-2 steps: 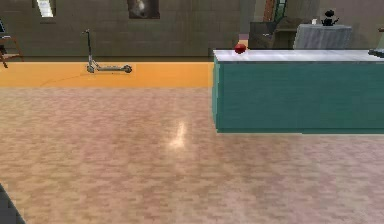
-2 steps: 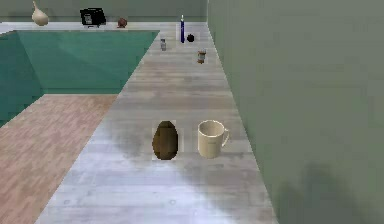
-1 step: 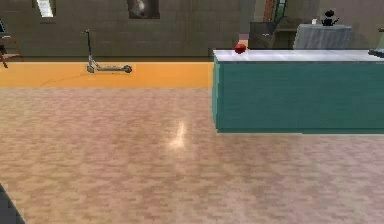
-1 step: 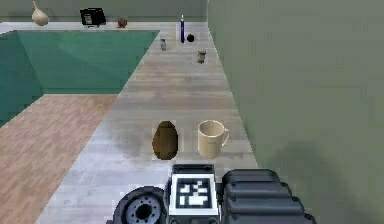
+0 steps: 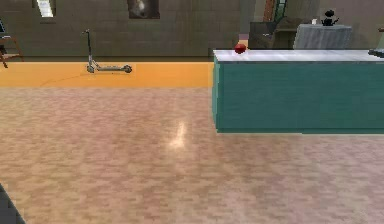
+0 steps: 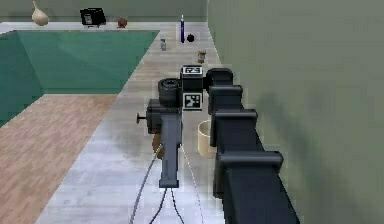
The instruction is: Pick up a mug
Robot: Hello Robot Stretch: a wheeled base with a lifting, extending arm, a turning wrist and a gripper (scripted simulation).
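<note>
Risk: the end effector (image 6: 165, 185), whose load cannot be determined, lies near the cream mug (image 6: 204, 138) on the surface (image 6: 105, 165), and any arm (image 6: 240, 150) motion may topple the mug.

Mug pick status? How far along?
Done: the arm reaches out across the countertop. In hand: the gripper is near a cream cup, likely the mug, which is partly hidden by the arm. I cannot tell whether the gripper holds anything. Left: the cream cup appears to sit on the countertop, so grasp and lift look not yet done.
</note>
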